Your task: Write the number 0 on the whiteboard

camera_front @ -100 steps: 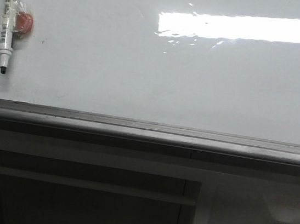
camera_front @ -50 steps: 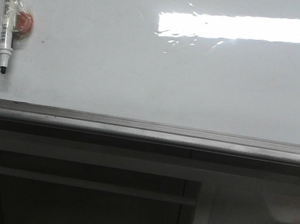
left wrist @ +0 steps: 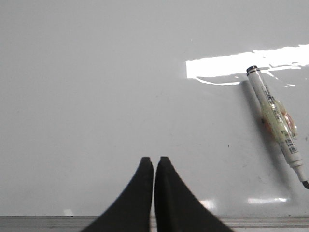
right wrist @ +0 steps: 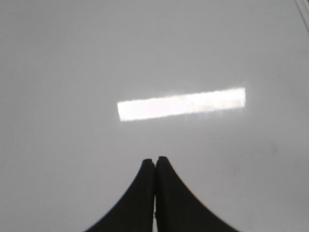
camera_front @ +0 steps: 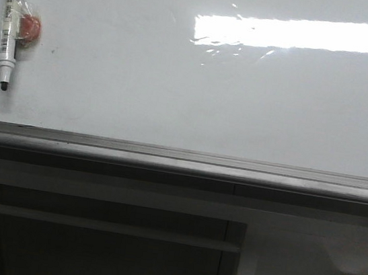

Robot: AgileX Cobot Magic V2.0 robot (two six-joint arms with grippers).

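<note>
marker (camera_front: 10,23) label: dark print and a barcode-like patch on the barrel, too small to read
whiteboard (camera_front: 177,89): no writing on it
readable text: none in any view

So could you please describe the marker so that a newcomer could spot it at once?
Look at the whiteboard above the grey ledge, then go to its far left edge in the front view. The marker hangs there upright, tip down, uncapped, clipped to an orange-red holder. It is the only pen on the board.
</note>
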